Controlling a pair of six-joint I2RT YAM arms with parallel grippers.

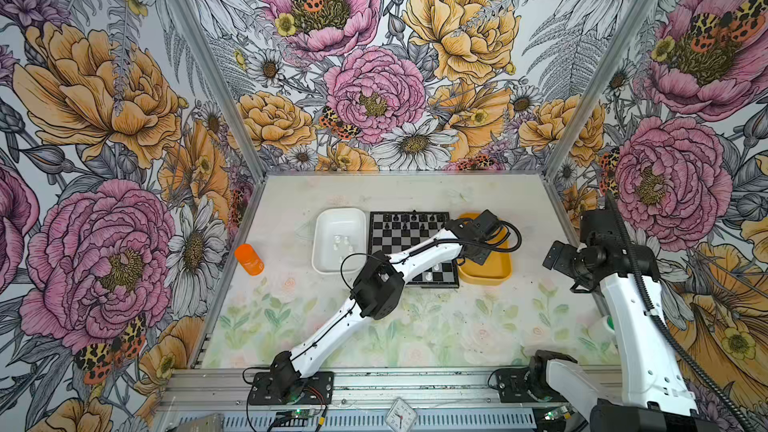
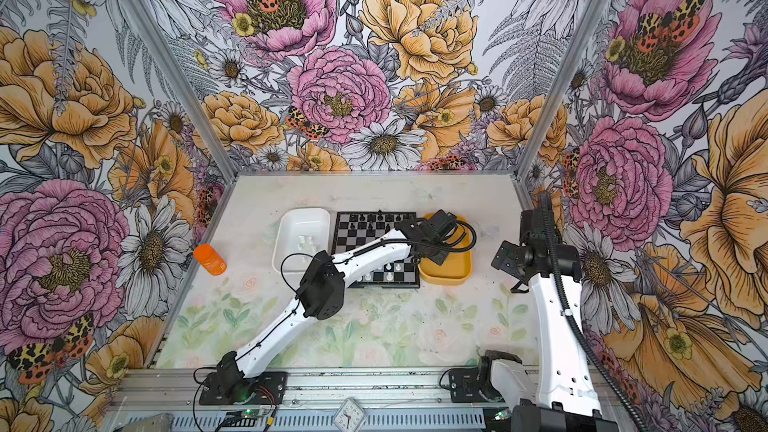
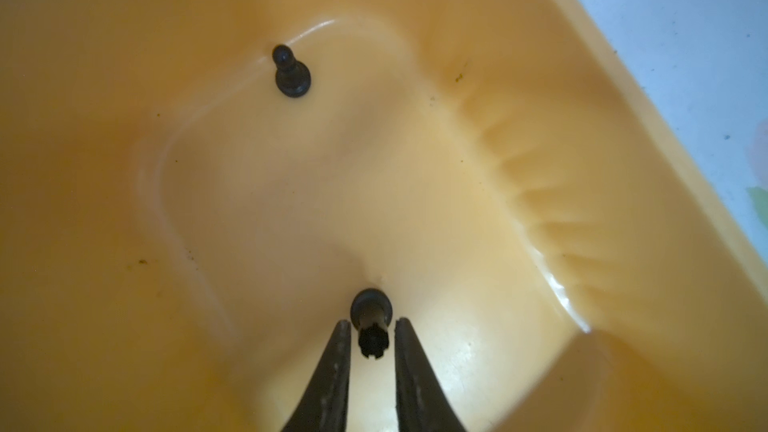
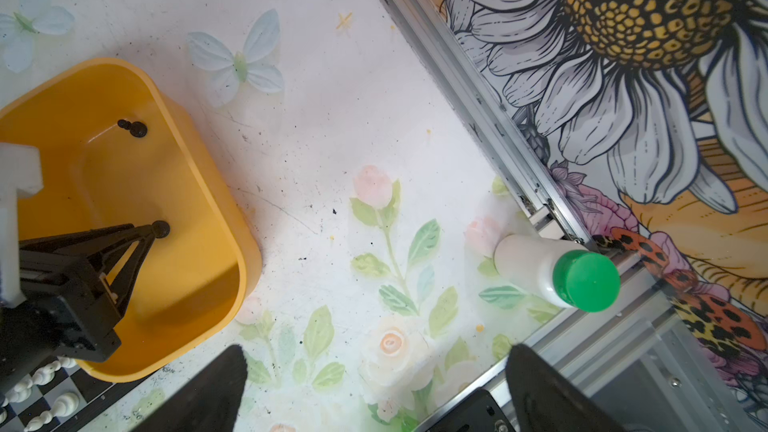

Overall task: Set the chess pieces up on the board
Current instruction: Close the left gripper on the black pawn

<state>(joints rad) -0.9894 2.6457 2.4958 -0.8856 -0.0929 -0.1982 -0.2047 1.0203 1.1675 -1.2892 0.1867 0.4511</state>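
Observation:
My left gripper (image 3: 371, 322) reaches across the board (image 1: 399, 238) into the yellow tray (image 3: 623, 118). Its jaws are open, one on each side of an upright black castle-topped piece (image 3: 373, 338), with a thin gap on both sides. The right wrist view shows the fingertips (image 4: 145, 232) meeting at that piece (image 4: 161, 228). A black pawn (image 3: 291, 74) stands upright farther along the tray floor. Black chess pieces (image 1: 405, 216) line the board's far rows and white ones (image 2: 388, 276) its near row. My right gripper (image 4: 374, 367) hangs open over bare table, right of the tray.
A white tray (image 1: 338, 218) holding a few white pieces (image 1: 343, 243) sits left of the board. An orange bottle (image 1: 248, 259) lies by the left wall. A white bottle with a green cap (image 4: 557, 272) lies against the right rail. The left forearm (image 1: 424, 249) spans the board's near half.

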